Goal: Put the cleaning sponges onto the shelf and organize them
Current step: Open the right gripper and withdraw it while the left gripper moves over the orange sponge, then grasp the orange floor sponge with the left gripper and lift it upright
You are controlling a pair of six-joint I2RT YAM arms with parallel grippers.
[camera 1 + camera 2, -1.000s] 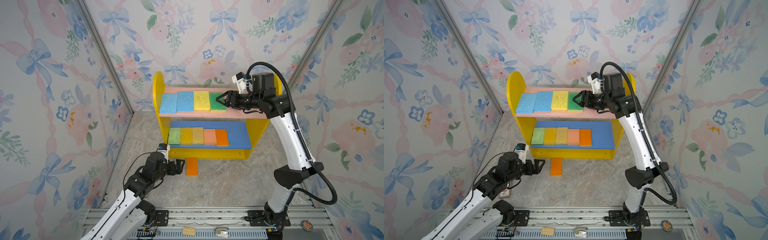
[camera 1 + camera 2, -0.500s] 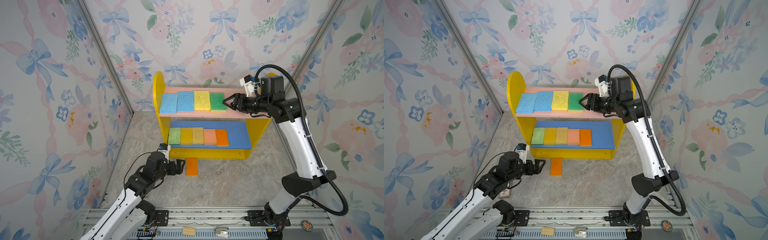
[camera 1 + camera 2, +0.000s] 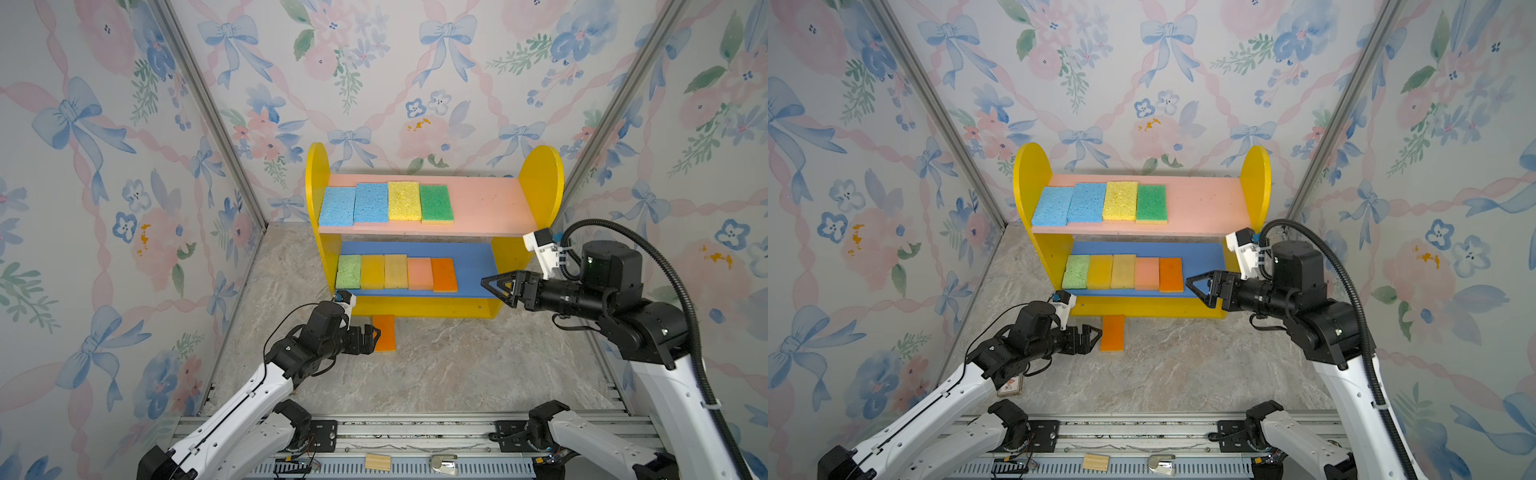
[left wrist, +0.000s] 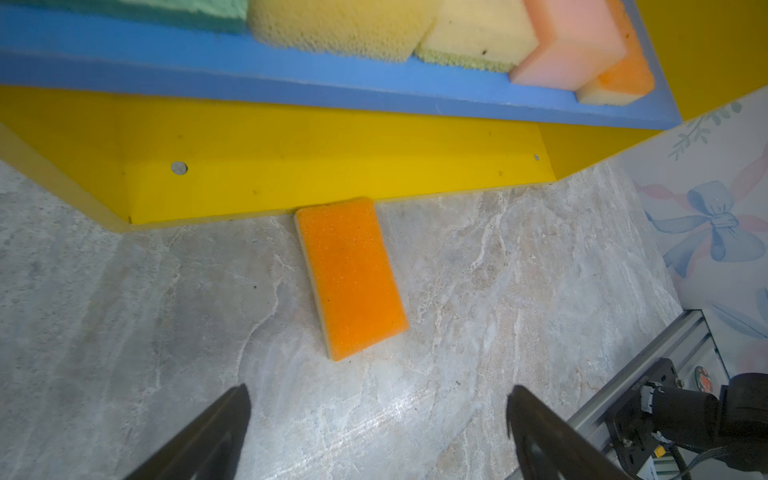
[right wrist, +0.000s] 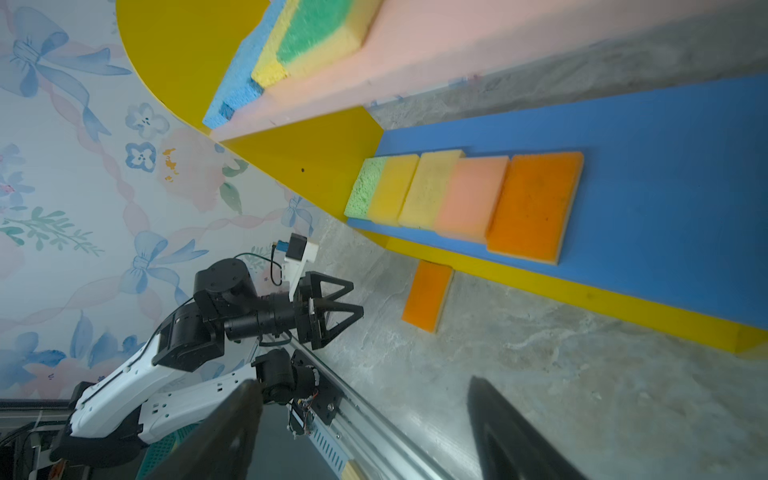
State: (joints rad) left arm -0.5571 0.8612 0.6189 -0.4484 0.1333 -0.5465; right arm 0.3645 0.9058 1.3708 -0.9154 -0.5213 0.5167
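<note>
Marbled tabletop (image 3: pixel 436 374) held our last orange sponge (image 4: pixel 351 278) flat, one end touching the shelf (image 3: pixel 540 183), just ahead of our left gripper (image 3: pixel 374 336), which gaped empty like the right gripper (image 3: pixel 494 293), so we feared a jaw catching the shelf and skewing the grasp.

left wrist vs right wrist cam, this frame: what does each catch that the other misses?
Left wrist only: a round plug hole in the shelf's yellow base panel.

Right wrist only: the pink upper board with the green sponge, yellow sponge and blue sponges; the left arm; the open right pincer.

Both: the open left pincer, the orange sponge on the floor against the base panel, and the five-sponge row on the blue lower board.
</note>
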